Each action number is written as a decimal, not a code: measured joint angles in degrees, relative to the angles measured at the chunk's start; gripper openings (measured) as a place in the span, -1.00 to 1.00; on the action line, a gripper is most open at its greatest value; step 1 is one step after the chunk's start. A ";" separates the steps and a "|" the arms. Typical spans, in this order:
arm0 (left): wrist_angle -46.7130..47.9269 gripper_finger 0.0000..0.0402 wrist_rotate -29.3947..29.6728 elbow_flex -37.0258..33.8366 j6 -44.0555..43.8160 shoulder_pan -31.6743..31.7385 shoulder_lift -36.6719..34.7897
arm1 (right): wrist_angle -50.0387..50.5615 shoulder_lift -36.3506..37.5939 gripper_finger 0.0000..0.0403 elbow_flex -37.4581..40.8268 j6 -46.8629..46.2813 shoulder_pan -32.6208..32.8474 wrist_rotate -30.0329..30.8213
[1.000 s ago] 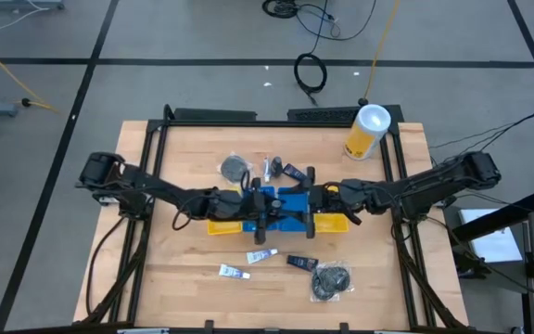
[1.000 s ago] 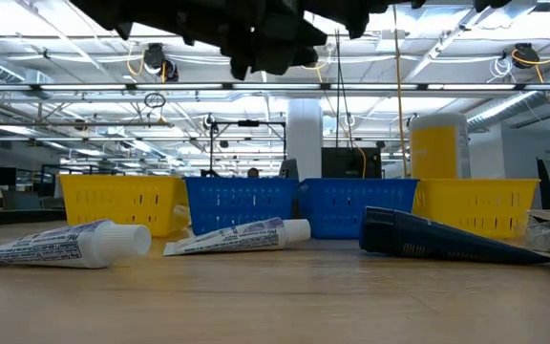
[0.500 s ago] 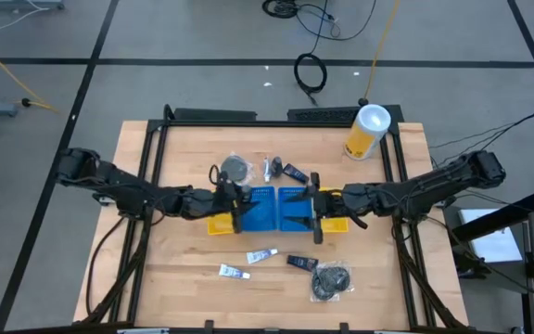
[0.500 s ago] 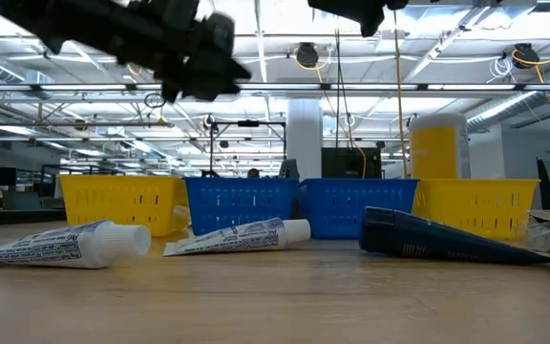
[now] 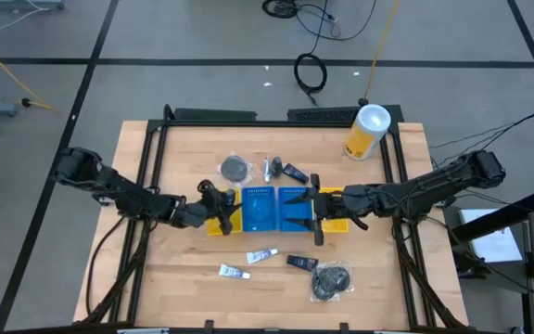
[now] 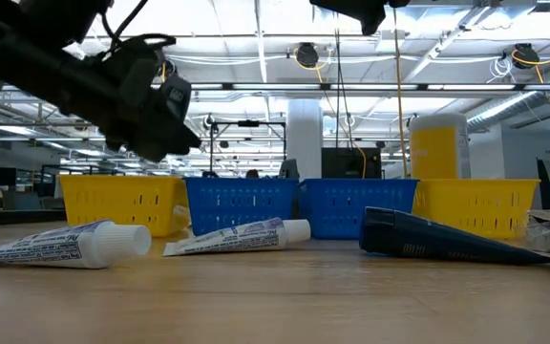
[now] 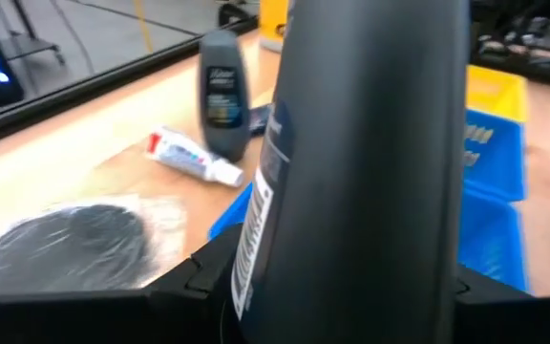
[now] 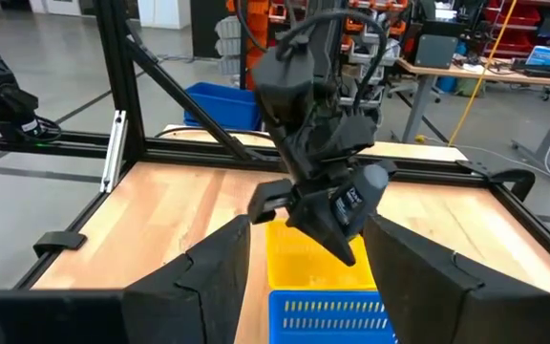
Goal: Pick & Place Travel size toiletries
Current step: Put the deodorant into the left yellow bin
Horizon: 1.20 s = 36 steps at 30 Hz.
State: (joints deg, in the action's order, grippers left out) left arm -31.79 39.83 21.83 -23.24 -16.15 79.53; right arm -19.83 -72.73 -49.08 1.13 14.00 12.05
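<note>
Now dark bottle [image 7: 370, 162] clamped btwn L fingers [image 7: 199, 277], over yellow bin [image 5: 219, 221].

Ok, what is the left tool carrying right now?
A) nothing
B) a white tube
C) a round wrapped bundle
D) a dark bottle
D: the left wrist view shows a dark bottle clamped upright in the left tool, which hangs over the yellow bin; the right wrist view shows the same grip.
</note>
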 joint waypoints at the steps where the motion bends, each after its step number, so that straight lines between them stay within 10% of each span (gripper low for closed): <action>1: -0.06 -0.08 0.61 -0.37 -0.18 0.01 0.00 | 0.02 0.00 -0.01 0.00 0.00 0.00 -0.02; 18: 1.71 0.05 2.70 -1.27 -1.42 0.86 0.01 | 0.00 -0.02 -0.01 0.00 0.22 0.00 -0.07; 36: 4.53 -0.27 2.76 -1.27 -4.09 2.00 0.02 | 0.04 -0.02 -0.01 0.00 0.22 -0.02 -0.01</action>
State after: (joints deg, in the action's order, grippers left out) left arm -27.27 42.59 20.56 -27.33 -14.15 79.55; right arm -19.79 -72.75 -49.08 1.34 13.98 12.04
